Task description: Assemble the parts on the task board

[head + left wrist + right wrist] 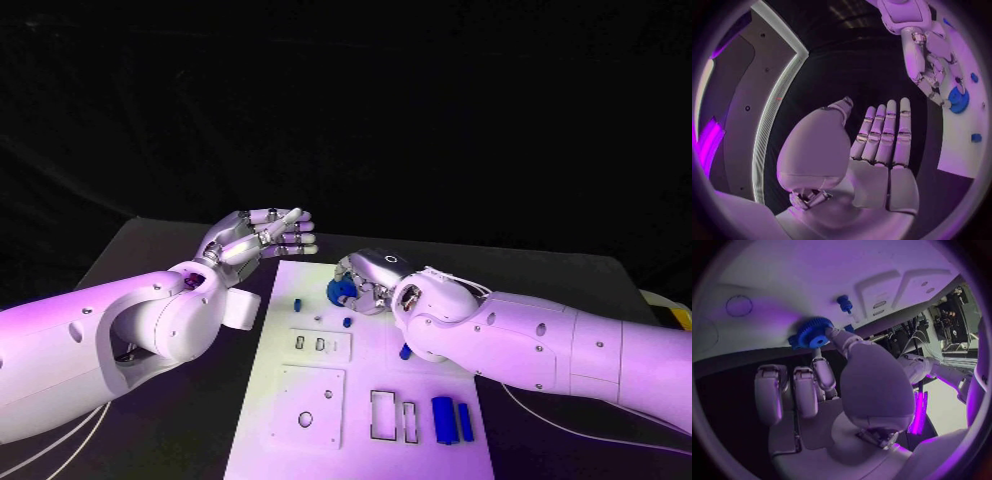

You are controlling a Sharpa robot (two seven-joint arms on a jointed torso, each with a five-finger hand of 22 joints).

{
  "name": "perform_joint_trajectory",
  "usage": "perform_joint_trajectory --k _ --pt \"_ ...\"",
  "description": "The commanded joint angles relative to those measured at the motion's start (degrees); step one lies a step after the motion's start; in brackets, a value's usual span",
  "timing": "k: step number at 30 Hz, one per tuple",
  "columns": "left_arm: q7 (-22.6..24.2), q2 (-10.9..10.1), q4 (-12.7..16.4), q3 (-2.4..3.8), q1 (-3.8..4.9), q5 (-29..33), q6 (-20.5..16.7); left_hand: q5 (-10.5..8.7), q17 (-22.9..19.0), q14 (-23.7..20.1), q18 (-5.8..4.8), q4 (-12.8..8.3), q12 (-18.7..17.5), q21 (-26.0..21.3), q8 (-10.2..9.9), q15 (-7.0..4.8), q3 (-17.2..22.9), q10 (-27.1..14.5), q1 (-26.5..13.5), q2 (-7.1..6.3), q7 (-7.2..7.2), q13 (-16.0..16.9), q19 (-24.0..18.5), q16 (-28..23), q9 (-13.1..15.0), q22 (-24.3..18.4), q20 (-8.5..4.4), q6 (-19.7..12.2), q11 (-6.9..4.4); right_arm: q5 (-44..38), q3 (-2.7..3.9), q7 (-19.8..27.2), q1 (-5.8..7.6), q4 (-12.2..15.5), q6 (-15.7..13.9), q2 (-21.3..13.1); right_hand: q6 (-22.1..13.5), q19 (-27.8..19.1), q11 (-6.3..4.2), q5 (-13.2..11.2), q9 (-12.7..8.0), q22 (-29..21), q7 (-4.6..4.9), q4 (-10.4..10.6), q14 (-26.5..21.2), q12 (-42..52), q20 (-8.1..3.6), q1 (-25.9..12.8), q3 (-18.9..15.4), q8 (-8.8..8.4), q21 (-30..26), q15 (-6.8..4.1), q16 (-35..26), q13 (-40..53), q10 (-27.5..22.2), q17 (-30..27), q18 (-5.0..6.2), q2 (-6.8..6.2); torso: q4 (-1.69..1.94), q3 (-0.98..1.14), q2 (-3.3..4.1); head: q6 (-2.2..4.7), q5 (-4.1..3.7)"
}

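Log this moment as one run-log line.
left hand: open, off board | right hand: fingers on blue gear | task board: parts remain loose

Black bench (159, 250) carries the work area; its surface is dark and matte, with the far edge running into unlit black background. A yellowish object (673, 308) sits at the bench's right edge, partly cut off by the frame; identity cannot be determined.
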Motion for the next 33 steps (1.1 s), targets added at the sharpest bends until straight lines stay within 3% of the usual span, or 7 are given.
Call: perform_joint_trajectory --k 1,4,5,10,19,26,33 --pt "0.2 0.1 0.2 0.05 0.08 0.1 0.9 -0.30 0.1 -0.2 0.78 0.0 -0.4 -0.2 -0.3 0.03 -0.2 0.2 -0.3 -0.12 1.57 0.0 0.2 -0.3 -0.1 -0.1 0.10 -0.5 0.28 -0.5 -0.15 0.0 -0.28 -0.3 1.2 0.3 -1.5 1.7 0.44 -1.8 -0.3 9.5 0.57 0.0 4.1 -0.6 0.44 -1.1 0.3 -1.25 -0.4 0.26 -0.1 -0.5 -0.7 6.6 -0.81 -0.35 -0.05 -0.01 -0.04 -0.12 0.06" --pt "0.2 0.0 0.3 0.05 0.09 0.1 1.1 -0.30 0.1 -0.2 0.77 0.0 -0.4 -0.2 -0.3 0.04 -0.2 0.2 -0.3 -0.12 1.58 0.0 0.2 -0.3 -0.1 -0.1 0.11 -0.5 0.29 0.3 -0.17 0.1 -0.34 -0.5 1.0 0.4 -3.1 1.6 0.88 -4.5 -0.7 9.5 1.00 0.4 4.1 -1.1 0.81 -2.5 -0.3 -2.39 -0.5 0.67 -0.1 -1.1 -1.3 6.6 -0.81 -0.62 -0.10 0.00 -0.05 -0.10 -0.01" --pt "0.2 -0.1 0.3 0.05 0.09 0.1 1.1 -0.30 0.1 -0.2 0.77 0.0 -0.4 -0.2 -0.3 0.04 -0.2 0.2 -0.3 -0.12 1.58 0.0 0.2 -0.3 -0.1 -0.1 0.11 -0.5 0.29 0.5 -0.17 0.1 -0.35 -0.5 1.0 0.5 -5.2 1.8 1.40 -5.7 -1.2 9.7 1.46 1.3 4.1 -1.3 1.15 -3.7 -1.7 -3.86 -0.3 1.06 0.0 -1.3 -1.6 6.7 -0.87 -0.83 -0.10 -0.01 -0.04 -0.09 -0.04" --pt "0.1 -0.2 0.4 0.05 0.09 0.1 1.1 -0.30 0.1 -0.3 0.76 0.0 -0.5 -0.3 -0.3 0.06 -0.3 0.1 -0.3 -0.12 1.59 0.0 0.2 -0.3 -0.1 -0.1 0.12 -0.5 0.31 1.3 -0.19 0.3 -0.38 -0.5 1.4 0.3 -6.4 1.7 1.90 -5.6 -1.5 9.7 1.99 3.4 4.2 -1.6 1.73 -5.8 -5.3 -5.11 -0.4 1.60 0.0 -1.6 -2.3 7.0 -0.83 -0.54 -0.07 -0.02 -0.10 -0.14 -0.04" --pt "0.1 -0.3 0.5 0.05 0.09 0.1 1.1 -0.30 0.1 -0.4 0.76 0.0 -0.5 -0.3 -0.4 0.09 -0.3 0.1 -0.3 -0.10 1.61 0.0 0.2 -0.4 -0.1 -0.1 0.13 -0.6 0.33 3.3 -0.21 1.1 -0.55 0.1 2.4 -0.7 -4.4 2.0 1.67 -2.9 -1.2 10.1 1.63 7.8 4.3 -0.9 1.75 -8.5 -10.1 -4.79 -0.2 1.48 0.2 -0.8 -1.8 7.6 -0.90 1.50 -0.26 0.05 -0.06 -0.05 -0.11" --pt "0.0 -0.3 0.5 0.05 0.09 0.1 1.1 -0.30 0.1 -0.4 0.75 0.0 -0.6 -0.3 -0.4 0.11 -0.3 0.1 -0.3 -0.08 1.65 0.0 0.1 -0.5 -0.1 -0.2 0.15 -0.6 0.36 4.1 -0.22 1.2 -0.65 0.1 3.1 -1.3 -3.6 2.2 1.46 -1.8 -1.1 10.4 1.39 8.8 4.4 -0.4 1.60 -8.7 -10.6 -4.53 0.0 1.31 0.3 -0.1 -1.3 8.0 -0.99 2.03 -0.07 0.04 -0.04 -0.17 -0.28" --pt "0.0 -0.4 0.5 0.05 0.09 0.1 1.0 -0.29 0.1 -0.5 0.75 0.0 -0.7 -0.4 -0.5 0.15 -0.3 0.0 -0.4 -0.03 1.70 0.0 0.1 -0.5 -0.1 -0.2 0.17 -0.7 0.41 4.4 -0.26 0.6 -0.71 0.0 4.4 -1.7 -3.5 2.3 1.44 -1.7 -1.0 10.5 1.37 8.9 4.4 -0.3 1.59 -8.7 -10.7 -4.51 0.1 1.29 0.3 0.0 -1.2 8.1 -1.02 2.07 -0.19 0.04 -0.03 -0.13 -0.30"
